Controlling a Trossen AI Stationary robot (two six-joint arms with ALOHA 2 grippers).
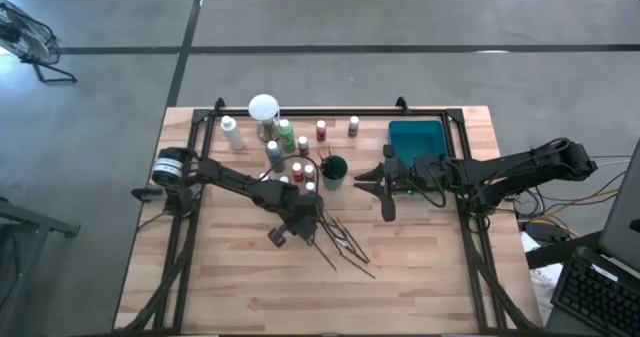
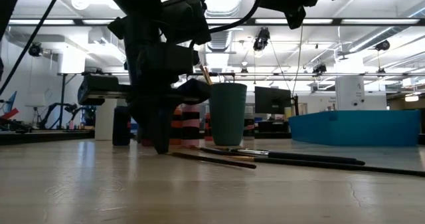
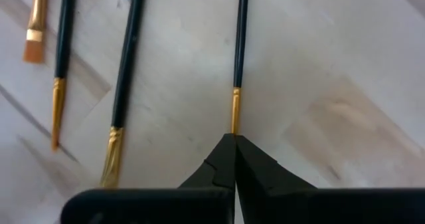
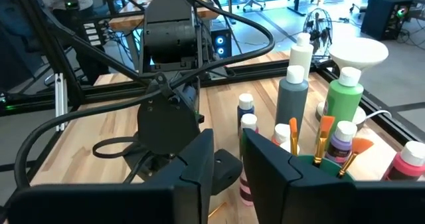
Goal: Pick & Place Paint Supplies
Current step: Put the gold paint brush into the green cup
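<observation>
Brush (image 3: 238, 58) pinched at left hand (image 3: 234, 139) tips.

A teal tray (image 1: 416, 138) sits near the table's (image 1: 420, 277) far right corner, a white-topped round object (image 1: 264, 107) at its far edge.

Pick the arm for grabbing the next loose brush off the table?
Left. Its tool is down at the table, shut on a brush, among the other loose brushes. The right tool hangs farther off, beside the green cup.
</observation>
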